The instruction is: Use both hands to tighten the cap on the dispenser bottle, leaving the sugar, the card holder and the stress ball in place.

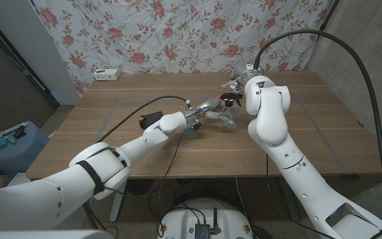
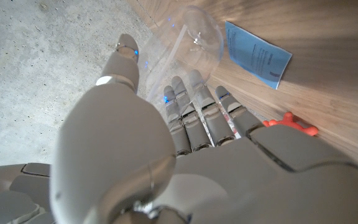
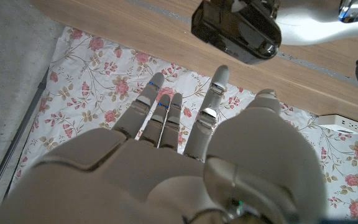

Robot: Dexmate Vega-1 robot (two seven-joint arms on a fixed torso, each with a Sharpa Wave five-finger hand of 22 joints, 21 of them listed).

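Dispenser bottle [image 2: 188,43] lies beside blue card [image 2: 257,55] and orange object [image 2: 291,123].

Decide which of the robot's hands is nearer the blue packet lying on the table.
Left. The left hand wraps a clear bottle, and the blue packet lies on the table just beyond it. The right hand reaches over the bottle's top from the other side.
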